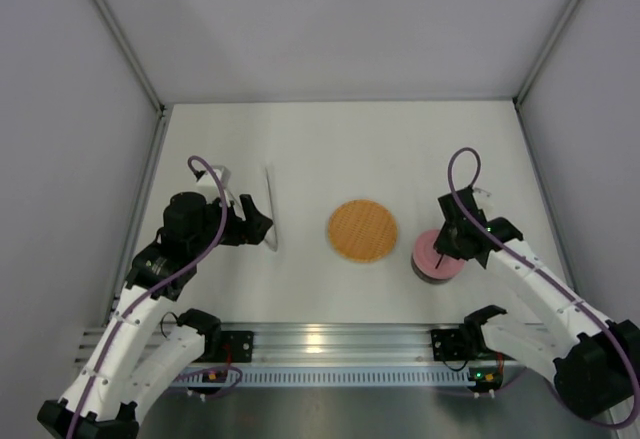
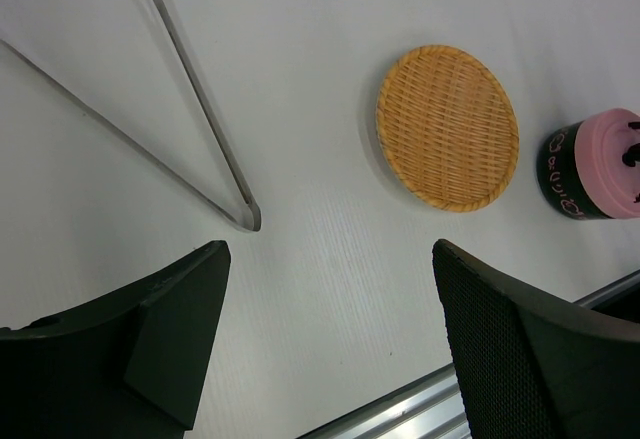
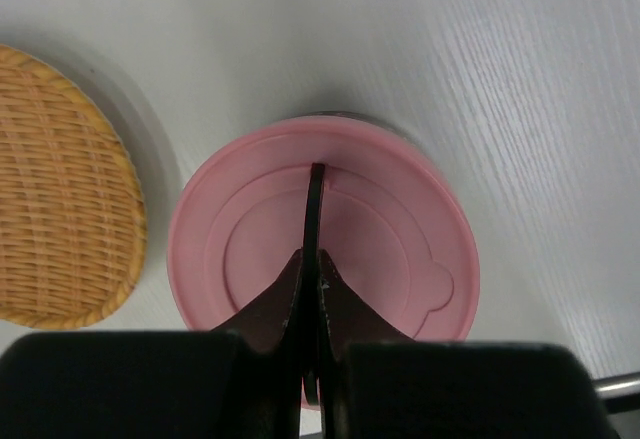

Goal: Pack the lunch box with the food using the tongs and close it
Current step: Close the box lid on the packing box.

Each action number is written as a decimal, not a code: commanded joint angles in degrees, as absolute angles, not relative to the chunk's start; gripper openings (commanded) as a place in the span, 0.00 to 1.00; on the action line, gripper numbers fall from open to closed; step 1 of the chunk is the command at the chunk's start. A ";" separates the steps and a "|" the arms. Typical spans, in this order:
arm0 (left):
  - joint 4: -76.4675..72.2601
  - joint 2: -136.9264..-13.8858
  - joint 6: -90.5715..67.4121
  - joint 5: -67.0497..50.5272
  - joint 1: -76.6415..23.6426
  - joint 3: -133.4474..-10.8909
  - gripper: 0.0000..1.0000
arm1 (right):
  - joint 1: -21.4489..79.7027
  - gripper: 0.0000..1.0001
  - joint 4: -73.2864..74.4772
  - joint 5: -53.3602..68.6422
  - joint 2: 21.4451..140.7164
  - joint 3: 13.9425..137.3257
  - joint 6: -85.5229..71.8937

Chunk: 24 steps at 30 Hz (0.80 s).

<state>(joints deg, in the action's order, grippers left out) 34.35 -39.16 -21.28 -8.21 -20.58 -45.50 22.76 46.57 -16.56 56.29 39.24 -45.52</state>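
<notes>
The lunch box (image 1: 432,259) stands at the right of the table with its pink lid (image 3: 400,259) on top; a dark patterned side shows in the left wrist view (image 2: 565,174). My right gripper (image 3: 316,189) is shut, its tips down on the middle of the lid with a thin dark strip between them, seen from above too (image 1: 452,244). The tongs (image 1: 270,209) lie flat on the left, their slim arms meeting at a tip (image 2: 248,217). My left gripper (image 2: 330,249) hovers open just beside that tip, holding nothing (image 1: 258,224). No food is in view.
A flat round woven orange mat (image 1: 362,230) lies bare in the middle, between the tongs and the lunch box (image 2: 447,126). An aluminium rail (image 1: 330,344) runs along the near edge. White walls enclose the table on three sides.
</notes>
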 commanded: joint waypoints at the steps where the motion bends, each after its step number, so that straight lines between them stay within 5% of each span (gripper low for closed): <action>1: 33.57 -39.29 -21.09 -8.00 -20.74 -45.35 0.87 | 23.82 0.00 41.32 -11.43 64.14 32.95 -47.20; 24: 33.66 -40.60 -21.27 -7.65 -21.18 -45.44 0.87 | 17.40 0.00 37.17 -8.70 101.31 66.94 -38.32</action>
